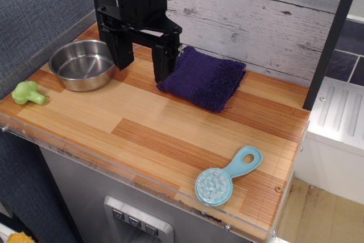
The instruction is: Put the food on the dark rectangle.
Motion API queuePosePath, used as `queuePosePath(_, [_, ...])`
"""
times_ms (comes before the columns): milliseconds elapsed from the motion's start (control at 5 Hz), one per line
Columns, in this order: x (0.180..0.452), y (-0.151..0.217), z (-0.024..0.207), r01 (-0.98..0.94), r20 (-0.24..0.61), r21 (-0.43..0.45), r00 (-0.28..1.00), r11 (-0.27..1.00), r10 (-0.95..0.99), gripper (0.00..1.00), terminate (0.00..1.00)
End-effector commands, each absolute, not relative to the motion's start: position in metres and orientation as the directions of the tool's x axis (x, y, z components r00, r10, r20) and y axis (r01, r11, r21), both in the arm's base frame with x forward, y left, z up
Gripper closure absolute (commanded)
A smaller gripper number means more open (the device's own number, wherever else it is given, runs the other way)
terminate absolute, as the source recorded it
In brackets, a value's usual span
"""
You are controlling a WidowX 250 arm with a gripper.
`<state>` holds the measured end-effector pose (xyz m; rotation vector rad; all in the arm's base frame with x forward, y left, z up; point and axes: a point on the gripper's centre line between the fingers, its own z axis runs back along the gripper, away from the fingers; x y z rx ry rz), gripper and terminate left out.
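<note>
The light-green toy broccoli (27,93) lies on the wooden counter at the far left, near the front edge, left of and in front of the steel pan. The dark purple-navy terry cloth (203,77) lies flat near the back middle of the counter. My black gripper (141,68) hangs between the pan and the cloth, its two fingers spread wide apart and pointing down with nothing between them. Its right finger stands at the cloth's left edge. The broccoli is well to the left of the gripper.
A round steel pan (82,64) stands at the back left, just left of the gripper. A light-blue round scrubber with a handle (225,177) lies near the front right edge. A plank wall runs behind the counter (142,135).
</note>
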<state>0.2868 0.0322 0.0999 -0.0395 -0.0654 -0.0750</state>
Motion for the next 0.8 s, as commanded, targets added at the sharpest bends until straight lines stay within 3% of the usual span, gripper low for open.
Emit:
queuePosePath(0, [0.287, 0.032, 0.100, 0.076, 0.067, -0.037, 0.995, 0.996, -0.074, 0.00, 0.00])
queuePosePath(400, [0.267, 0.113, 0.102, 0.070, 0.162, -0.068, 0.985, 0.995, -0.058, 0.00, 0.00])
queuePosePath(600, [0.255, 0.156, 0.093, 0.060, 0.174, -0.005, 0.983, 0.998, -0.058, 0.00, 0.00])
